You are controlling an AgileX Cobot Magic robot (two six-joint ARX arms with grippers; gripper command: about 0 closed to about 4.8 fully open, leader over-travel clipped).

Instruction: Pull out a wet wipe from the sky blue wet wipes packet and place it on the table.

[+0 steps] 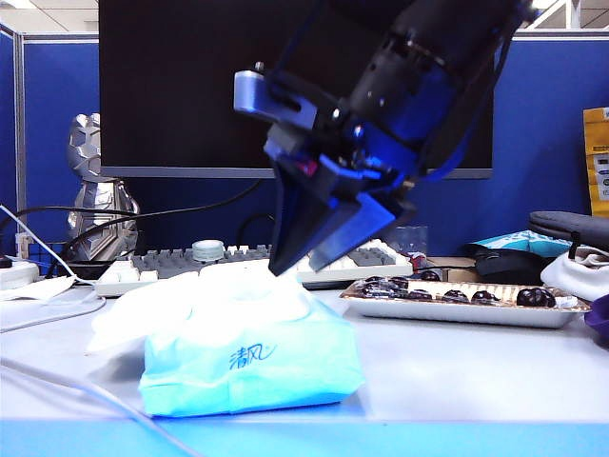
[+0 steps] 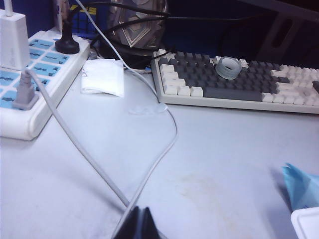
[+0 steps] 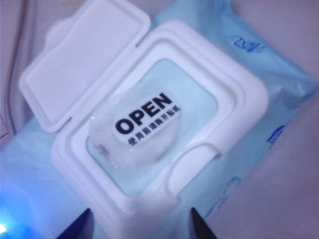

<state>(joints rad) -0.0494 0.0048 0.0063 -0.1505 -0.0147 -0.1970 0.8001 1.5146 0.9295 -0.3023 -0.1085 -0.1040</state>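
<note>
Left hand (image 2: 140,225) idle, right hand (image 3: 141,221) spread over lid-open sky blue wet wipes packet (image 3: 249,74)

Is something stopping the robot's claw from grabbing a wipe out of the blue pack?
Yes. The white lid is flipped open, but a clear seal sticker reading OPEN covers the hole, so no wet wipe shows. The right gripper hangs open just above the sky blue wet wipes packet. The left gripper is away by the cables.

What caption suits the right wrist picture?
Open right gripper above the sky blue wet wipes packet, white lid flipped open, OPEN seal still in place.
</note>
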